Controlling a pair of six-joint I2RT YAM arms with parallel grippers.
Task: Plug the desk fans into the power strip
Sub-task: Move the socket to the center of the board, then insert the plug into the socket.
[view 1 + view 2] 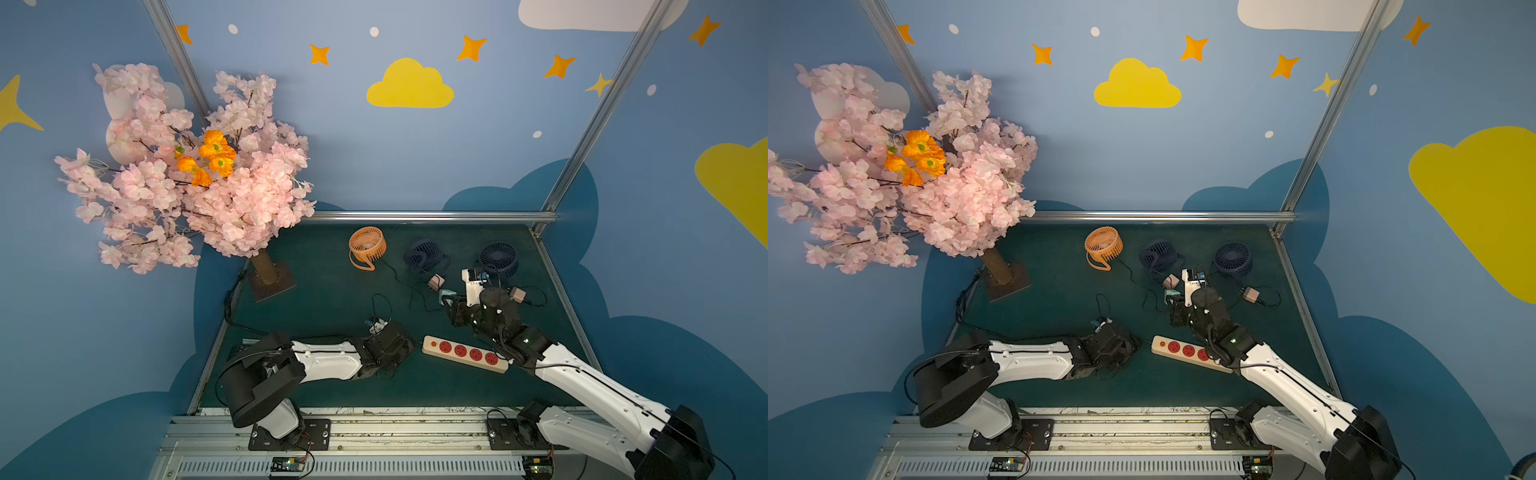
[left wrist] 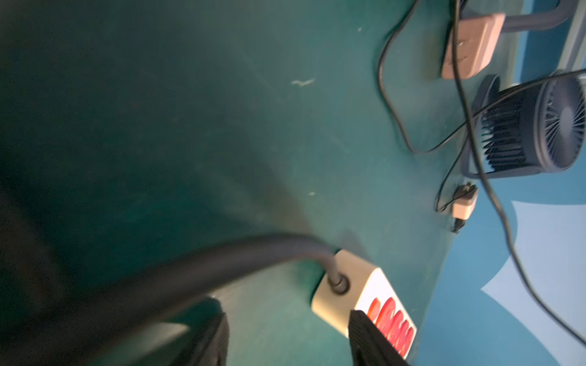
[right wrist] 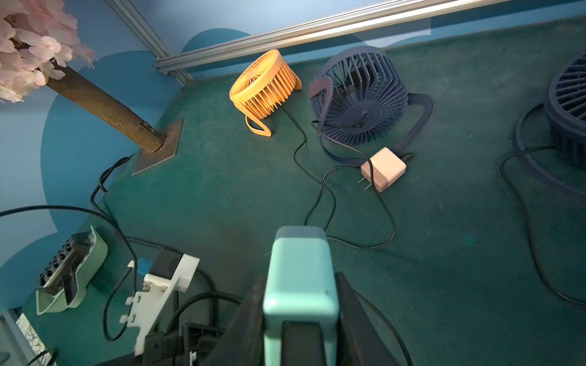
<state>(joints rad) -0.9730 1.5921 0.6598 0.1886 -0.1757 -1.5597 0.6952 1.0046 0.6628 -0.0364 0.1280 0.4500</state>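
Power strip lies flat on the green table, all four red sockets bare, its black cord trailing off the button end. At that end the left gripper sits low, fingers parted, straddling the strip's corner and cord without pinching either. Beyond the strip, the right gripper is clamped on a mint-green plug adapter, lifted off the table. Farther past the strip stand the orange fan and two navy fans, with a pink adapter lying loose.
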